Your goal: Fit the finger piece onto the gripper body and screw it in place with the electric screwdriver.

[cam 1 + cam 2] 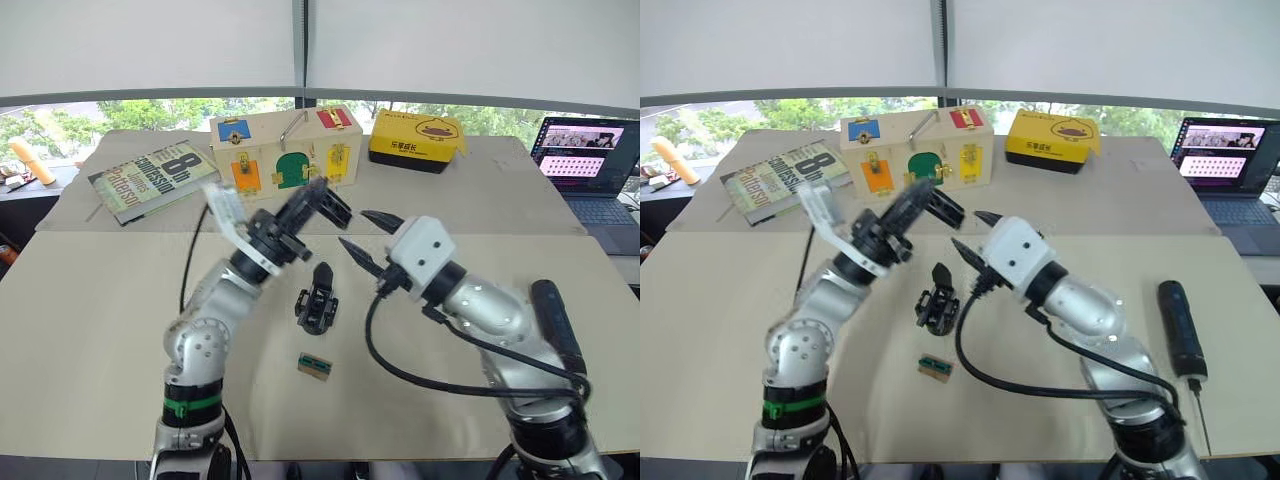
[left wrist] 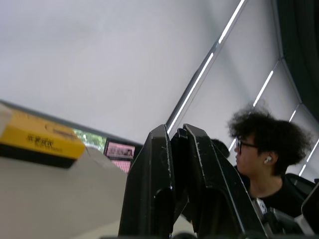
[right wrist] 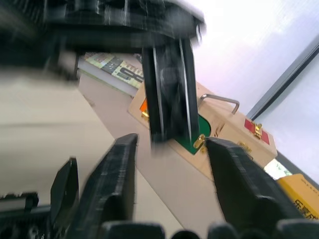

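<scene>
electric screwdriver (image 1: 1181, 330) flat, bit pointing robotward

The 2 head views overlook the table (image 1: 120, 330); the left wrist view looks upward, the right one across the table.

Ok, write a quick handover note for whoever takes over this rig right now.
Left gripper: raised above the table, shut on the finger piece.
Right gripper: open, empty, facing the left one.
Gripper body: on the table below them, with one finger.
Electric screwdriver: lying at the robot's right, untouched.
Done: finger piece picked up.
Left: fit it, then screw it in place.
</scene>
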